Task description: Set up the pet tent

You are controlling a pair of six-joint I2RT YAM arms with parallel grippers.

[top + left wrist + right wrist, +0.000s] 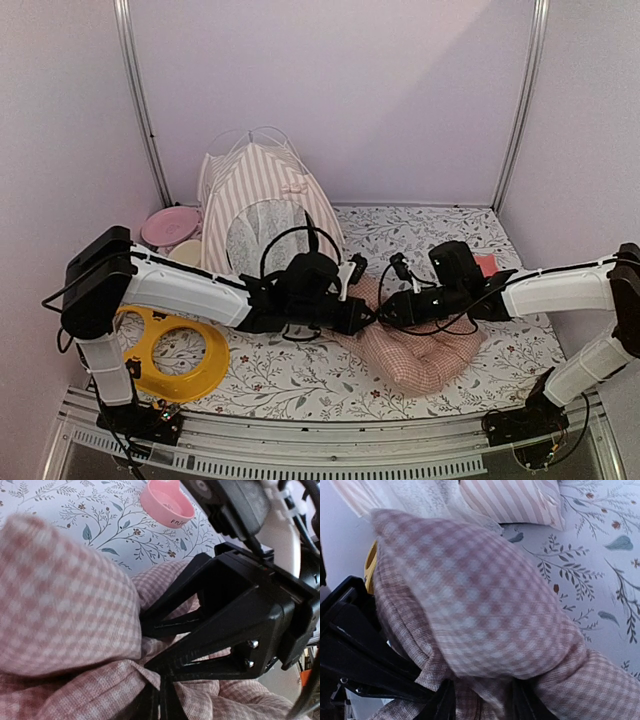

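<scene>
The pet tent (262,200) stands upright at the back left, striped pink and white, with its mesh door facing the arms; its striped cloth (515,500) also shows in the right wrist view. A pink checked cushion (425,350) lies crumpled in front of it. My left gripper (368,316) and right gripper (384,312) meet tip to tip at the cushion's left end. The left gripper (161,692) is shut on a fold of the cushion (65,595). The right gripper (480,705) has its fingers apart, with a bunch of the cushion (480,610) lying between them.
A yellow ring-shaped dish (175,350) lies at the front left under the left arm. A pink plate (170,225) and a cream item (186,252) sit beside the tent. A pink bowl (167,502) rests on the floral cloth. A small red item (487,265) is behind the right arm.
</scene>
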